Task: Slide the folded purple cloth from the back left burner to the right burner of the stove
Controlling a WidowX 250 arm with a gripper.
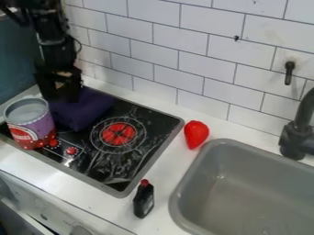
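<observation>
At the upper left the black gripper (pixel 58 86) hangs down over the back left of the stove, right at a dark purple cloth (pixel 86 108). The cloth lies bunched on the stovetop; whether the gripper touches or holds it I cannot tell. Just left and in front of the cloth, an open can (pixel 30 126) with a purple and red label stands upright on the stove's left part, its grey inside visible from above.
The black stove (pixel 131 158) has a red burner. Right of it lie a red strawberry-like toy (pixel 195 134) and a dark bottle with a red cap (pixel 144 200). Farther right are a grey sink (pixel 224 148) and black faucet (pixel 299 137); a tiled wall (pixel 178 64) stands behind.
</observation>
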